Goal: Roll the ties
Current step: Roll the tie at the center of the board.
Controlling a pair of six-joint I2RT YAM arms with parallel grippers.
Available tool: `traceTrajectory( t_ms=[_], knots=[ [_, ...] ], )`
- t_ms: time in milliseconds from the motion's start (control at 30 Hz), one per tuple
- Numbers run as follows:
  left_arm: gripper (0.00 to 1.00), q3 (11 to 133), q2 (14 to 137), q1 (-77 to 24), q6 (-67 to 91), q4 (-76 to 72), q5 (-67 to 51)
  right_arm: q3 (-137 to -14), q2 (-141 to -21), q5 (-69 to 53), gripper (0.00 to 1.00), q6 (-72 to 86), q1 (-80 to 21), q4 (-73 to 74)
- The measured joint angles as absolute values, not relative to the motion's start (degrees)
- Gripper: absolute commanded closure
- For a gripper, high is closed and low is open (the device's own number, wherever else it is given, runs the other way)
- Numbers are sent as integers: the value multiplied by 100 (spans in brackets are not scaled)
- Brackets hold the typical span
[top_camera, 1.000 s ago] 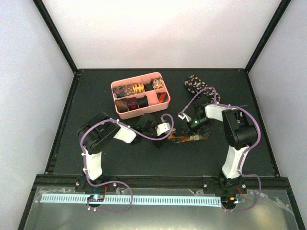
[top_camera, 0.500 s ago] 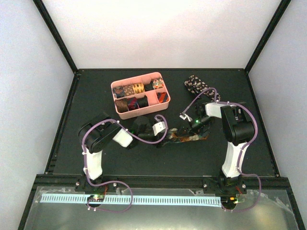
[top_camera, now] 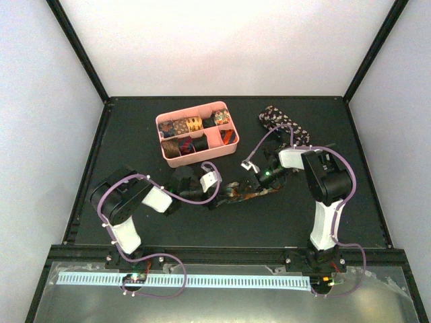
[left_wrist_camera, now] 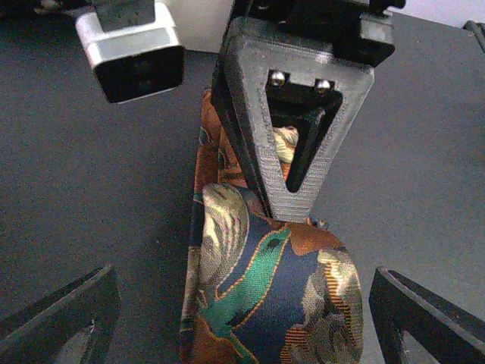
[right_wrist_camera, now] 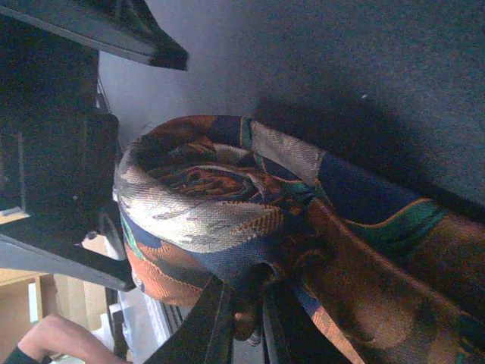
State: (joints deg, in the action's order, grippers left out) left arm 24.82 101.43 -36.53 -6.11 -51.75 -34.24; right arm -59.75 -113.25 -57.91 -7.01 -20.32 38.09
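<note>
Tie (top_camera: 248, 192) w/ the orange-brown-blue pattern lies mid-table (top_camera: 168, 222), somewhat nearer the near edge than the far one, running left-right btwn the two arms. Its left end is curled into a roll (right_wrist_camera: 197, 205); the flat tail runs to the right, under the right gripper. Left jaws stand wide apart, one finger each side of the roll, neither touching fabric. Right gripper (top_camera: 258, 182) is at the roll. Its fingers are closed together, pinching the fabric beside the roll.

Step in hand, as I read it: winding the roll along the tail. To do it well:
- Hold the roll by its core, not the outer wrap, so layers don't telescope.
- Right should pin or lightly tension the tail, centred, so edges stack square.
- Turn in small bites and re-grip w/o both letting go at once; slick fabric will prob. spring open.

Pink tray (top_camera: 232, 145), w/ rolls in its compartments, sits toward the far edge, left of centre. Speckled tie (top_camera: 273, 119) lies near the far right corner, not yet rolled.
</note>
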Motion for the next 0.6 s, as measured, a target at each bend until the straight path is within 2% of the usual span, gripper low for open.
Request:
traceTrajectory(
  t_ms=[200, 267, 367, 500, 600],
  knots=[
    [12, 2567, 10582, -3837, -532, -5343, -3454, -5975, -11382, -5850, 98, -661, -2008, 3854],
    [18, 2703, 10755, -3920, -532, -5360, -3452, -5975, -11397, -5872, 99, -661, -1994, 3879],
    [35, 2880, 10958, -3999, -561, -5358, -3448, -5975, -11434, -5902, 98, -672, -1955, 3913],
    [58, 3079, 11056, -4058, -676, -5201, -3428, -5975, -11472, -5937, 84, -676, -1881, 3957],
    [64, 3199, 11048, -4097, -803, -4965, -3391, -5975, -11472, -5852, 63, -725, -1796, 4091]
  ],
)
